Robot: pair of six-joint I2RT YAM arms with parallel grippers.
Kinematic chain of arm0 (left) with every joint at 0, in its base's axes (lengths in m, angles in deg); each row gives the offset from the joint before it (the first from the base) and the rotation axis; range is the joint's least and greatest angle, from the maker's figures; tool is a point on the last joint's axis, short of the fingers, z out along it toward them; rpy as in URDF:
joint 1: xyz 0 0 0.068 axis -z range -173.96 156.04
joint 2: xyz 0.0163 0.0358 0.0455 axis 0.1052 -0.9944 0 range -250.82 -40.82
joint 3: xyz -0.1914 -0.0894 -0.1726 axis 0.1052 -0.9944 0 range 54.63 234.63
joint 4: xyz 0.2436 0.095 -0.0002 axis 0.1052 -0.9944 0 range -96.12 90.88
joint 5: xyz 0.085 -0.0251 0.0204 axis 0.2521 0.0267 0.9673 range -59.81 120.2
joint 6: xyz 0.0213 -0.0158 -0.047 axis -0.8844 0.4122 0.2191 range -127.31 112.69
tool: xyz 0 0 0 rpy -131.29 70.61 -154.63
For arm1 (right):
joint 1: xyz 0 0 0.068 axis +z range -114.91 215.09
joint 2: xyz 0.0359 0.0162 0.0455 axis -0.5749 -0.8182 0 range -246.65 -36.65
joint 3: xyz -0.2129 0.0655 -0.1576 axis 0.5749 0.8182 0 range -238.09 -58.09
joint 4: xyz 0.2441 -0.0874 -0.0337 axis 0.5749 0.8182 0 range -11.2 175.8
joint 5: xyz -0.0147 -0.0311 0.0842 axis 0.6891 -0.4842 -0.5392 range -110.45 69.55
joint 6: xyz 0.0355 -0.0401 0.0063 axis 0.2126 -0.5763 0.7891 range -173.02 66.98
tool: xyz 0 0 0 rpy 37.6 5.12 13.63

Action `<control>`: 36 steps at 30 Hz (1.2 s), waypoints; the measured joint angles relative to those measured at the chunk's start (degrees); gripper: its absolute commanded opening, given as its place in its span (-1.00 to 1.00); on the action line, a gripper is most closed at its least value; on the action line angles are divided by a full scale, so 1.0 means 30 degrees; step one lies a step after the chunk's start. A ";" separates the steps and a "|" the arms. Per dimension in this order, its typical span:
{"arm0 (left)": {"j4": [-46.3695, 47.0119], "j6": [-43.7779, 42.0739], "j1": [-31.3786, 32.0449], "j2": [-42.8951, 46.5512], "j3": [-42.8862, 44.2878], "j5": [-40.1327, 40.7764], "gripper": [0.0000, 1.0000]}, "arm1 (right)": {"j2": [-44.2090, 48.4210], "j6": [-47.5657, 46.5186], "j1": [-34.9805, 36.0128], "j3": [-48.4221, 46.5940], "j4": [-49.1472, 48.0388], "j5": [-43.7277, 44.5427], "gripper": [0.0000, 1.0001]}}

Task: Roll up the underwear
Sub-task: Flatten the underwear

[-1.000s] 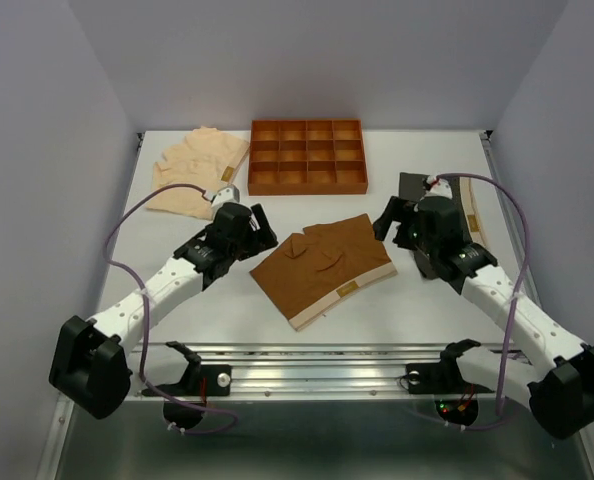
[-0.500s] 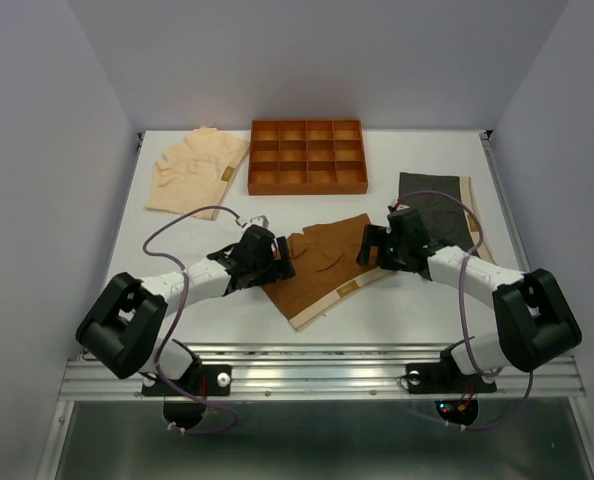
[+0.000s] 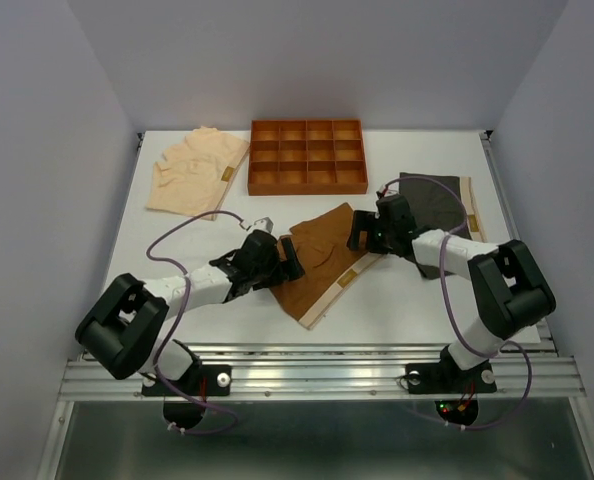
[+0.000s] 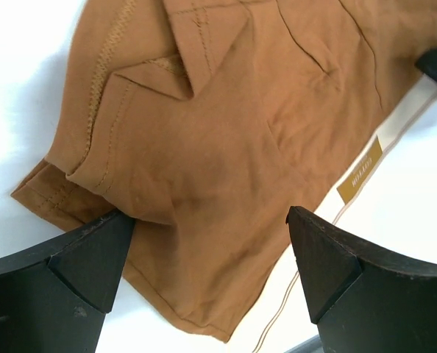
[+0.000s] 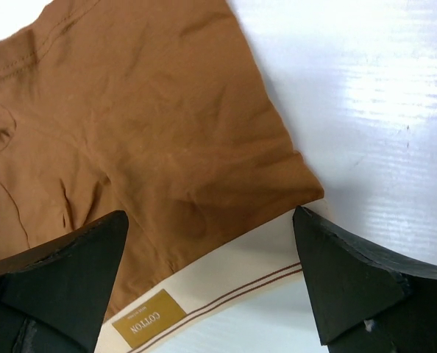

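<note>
The rust-brown folded cotton brief (image 3: 322,262) with the cream waistband (image 5: 233,276) is lying flat on the white table (image 3: 407,300), directly between the two hands. It is reaching rightward from the left hand (image 3: 287,262) and leftward from the right hand (image 3: 360,232).

Both hands are standing released, with their jaws spread wide and nothing clasped in either. In the left wrist view the left hand (image 4: 211,219) is straddling the brown cloth (image 4: 226,132), with the doubled hem edge sitting just beside one finger. In the right wrist view the right hand (image 5: 211,218) is straddling the corner where brown fabric (image 5: 130,132) is meeting the waistband, with the small mustard label (image 5: 148,318) lying just short of its fingers. Whether either hand's fingertips are already pressing the cloth, I cannot tell.

The waistband is running diagonally, from the near side by the left hand up toward the right hand, so the long axis is spanning the gap between them. Neither arm is looking nearer, since each is sitting over its own end, which is suiting a two-handed pinch to start the roll.

The dark grey folded brief (image 3: 439,200) is lying beyond the right hand. The pale peach brief (image 3: 192,170) is lying well beyond the left hand, and the rigid orange-brown grid tray (image 3: 307,188) is lying beyond both.
</note>
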 measured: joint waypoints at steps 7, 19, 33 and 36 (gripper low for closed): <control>-0.0648 0.1035 0.0357 0.1260 -0.0801 -0.0189 0.98 | -0.0546 -0.0277 0.0000 -0.0532 -0.0102 0.0707 1.00; -0.6448 0.2171 0.0532 0.4255 -0.0481 0.1515 0.98 | -0.0867 -0.3555 0.1260 -0.2747 0.1450 0.0991 1.00; -0.9748 0.4073 -0.0874 0.4051 -0.0095 0.3942 0.78 | -0.6127 -0.6171 0.6156 -1.2925 0.4299 0.3322 1.00; -0.8859 0.3985 -0.1086 0.3483 -0.0117 0.3636 0.63 | -0.8080 -0.6113 0.6623 -1.4491 0.5158 0.3840 0.99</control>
